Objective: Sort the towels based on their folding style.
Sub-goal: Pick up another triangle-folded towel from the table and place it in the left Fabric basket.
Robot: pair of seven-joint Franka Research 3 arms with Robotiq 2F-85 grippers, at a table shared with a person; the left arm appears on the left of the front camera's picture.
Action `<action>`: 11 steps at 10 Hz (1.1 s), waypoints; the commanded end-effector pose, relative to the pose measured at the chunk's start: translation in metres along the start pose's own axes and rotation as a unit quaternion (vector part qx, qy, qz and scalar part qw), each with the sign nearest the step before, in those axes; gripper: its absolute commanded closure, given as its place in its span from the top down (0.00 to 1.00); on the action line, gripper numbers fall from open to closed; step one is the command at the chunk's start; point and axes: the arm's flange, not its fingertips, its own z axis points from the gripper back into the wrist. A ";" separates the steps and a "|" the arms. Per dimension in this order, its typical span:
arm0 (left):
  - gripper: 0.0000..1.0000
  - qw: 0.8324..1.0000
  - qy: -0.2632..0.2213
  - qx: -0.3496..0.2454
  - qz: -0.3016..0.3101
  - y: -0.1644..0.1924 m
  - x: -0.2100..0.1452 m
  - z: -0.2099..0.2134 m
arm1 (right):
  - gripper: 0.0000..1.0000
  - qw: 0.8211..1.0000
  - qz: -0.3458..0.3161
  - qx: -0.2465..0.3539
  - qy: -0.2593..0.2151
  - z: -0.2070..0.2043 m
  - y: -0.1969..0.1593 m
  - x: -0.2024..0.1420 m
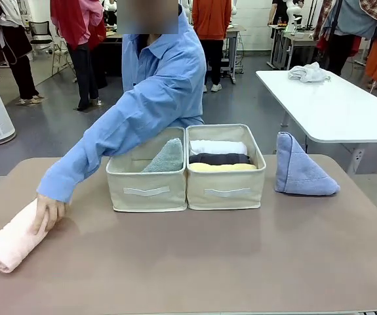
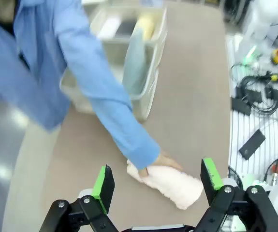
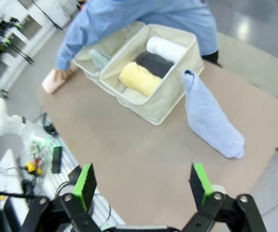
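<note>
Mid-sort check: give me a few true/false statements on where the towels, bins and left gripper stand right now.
1. The right bin holds the white roll, the dark grey roll and the yellow roll. True.
2. The lavender-blue triangle fold lies in the left bin. False: it stands on the table, right of both bins.
3. The person's hand rests on the pink roll. True.
4. The left gripper is shut on the pink roll. False: it is open above the roll and holds nothing.
5. The sage-green triangle fold shares a bin with the rolls. False: it sits alone in the left bin.
</note>
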 end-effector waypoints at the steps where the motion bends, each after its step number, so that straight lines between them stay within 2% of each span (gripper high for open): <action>1: 0.93 0.995 -0.095 -0.037 -0.003 0.022 -0.030 0.033 | 1.00 1.000 0.004 0.005 -0.005 -0.002 0.000 0.000; 2: 0.93 0.994 -0.112 -0.003 0.007 0.030 -0.045 0.038 | 1.00 1.000 0.004 0.005 -0.005 -0.002 0.000 0.000; 3: 0.93 0.990 -0.136 0.006 0.024 0.044 -0.060 0.042 | 1.00 1.000 0.004 0.005 -0.005 -0.002 0.000 0.000; 5: 0.93 0.988 -0.139 0.024 0.057 0.053 -0.064 0.042 | 1.00 1.000 0.000 0.000 0.000 0.000 0.000 0.000; 6: 0.93 0.990 -0.137 0.015 0.034 0.034 -0.072 0.047 | 1.00 0.998 0.013 -0.046 0.030 -0.010 0.009 0.018; 7: 0.93 0.990 -0.137 0.015 0.034 0.034 -0.072 0.047 | 1.00 0.995 0.037 -0.069 0.062 -0.029 0.023 0.041; 8: 0.93 0.990 -0.137 0.015 0.034 0.034 -0.072 0.047 | 1.00 0.985 0.081 -0.087 0.125 -0.050 0.033 0.055; 9: 0.93 0.990 -0.137 0.015 0.034 0.034 -0.072 0.047 | 1.00 0.973 0.107 -0.107 0.175 -0.074 0.036 0.075; 10: 0.93 0.990 -0.137 0.015 0.034 0.034 -0.072 0.047 | 1.00 0.967 0.109 -0.119 0.199 -0.097 0.031 0.091; 11: 0.93 0.990 -0.137 0.015 0.034 0.034 -0.072 0.047 | 1.00 0.953 0.134 -0.152 0.226 -0.123 0.020 0.106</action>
